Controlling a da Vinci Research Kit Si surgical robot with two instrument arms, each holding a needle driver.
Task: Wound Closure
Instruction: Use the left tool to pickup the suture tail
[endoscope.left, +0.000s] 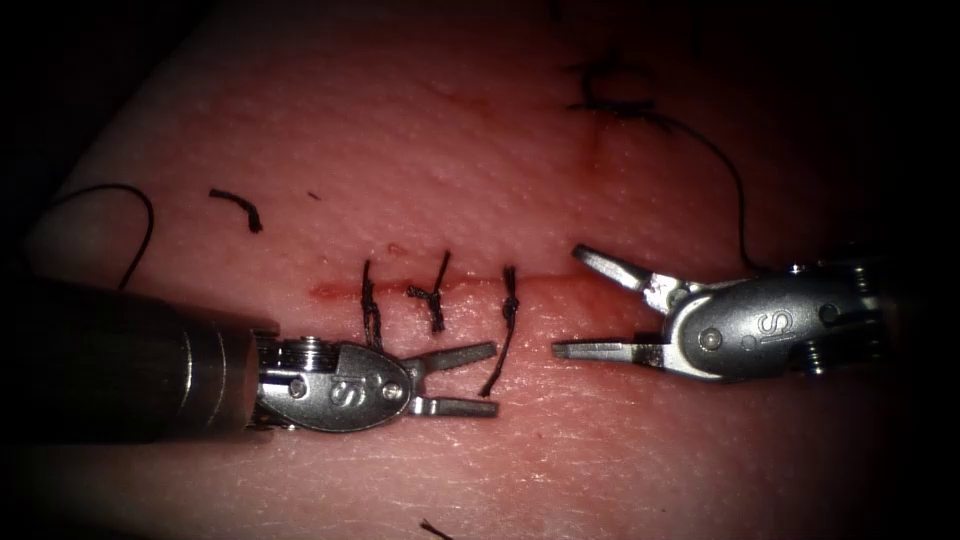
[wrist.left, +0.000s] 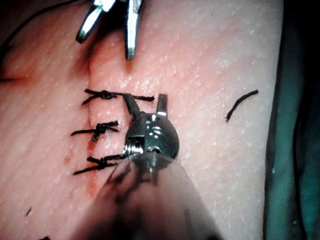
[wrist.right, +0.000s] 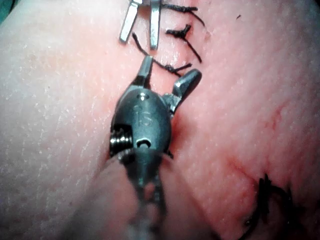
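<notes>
While empty, both tools (endoscope.left: 480, 380) (endoscope.left: 590, 300) (stamped "S") gape.

Bare tissue (endoscope.left: 520, 470) lies open below both tools; three knotted stitches (endoscope.left: 437, 300) stand in a row along the wound.

Endoscope view: light pools at centre on the tissue (endoscope.left: 480, 150), fading to heavy black vignette at all 4 corners. Far top-right thread (endoscope.left: 700, 135) sits in dimness. Glare spots on both metal tools: left pincer (endoscope.left: 497, 378) and right pincer (endoscope.left: 563, 300); each casts a soft shadow onto the tissue just below it. Left shaft (endoscope.left: 110, 360) nearly black, out of focus.

Left wrist view: bright, even light; wet sparkle on tissue (wrist.left: 210, 60); near shaft (wrist.left: 150, 210) blurred, stitches (wrist.left: 100, 130) fairly sharp.

Right wrist view: strongly lit, near shaft (wrist.right: 135, 200) blurred, specular highlights on tool housing (wrist.right: 145, 120).
</notes>
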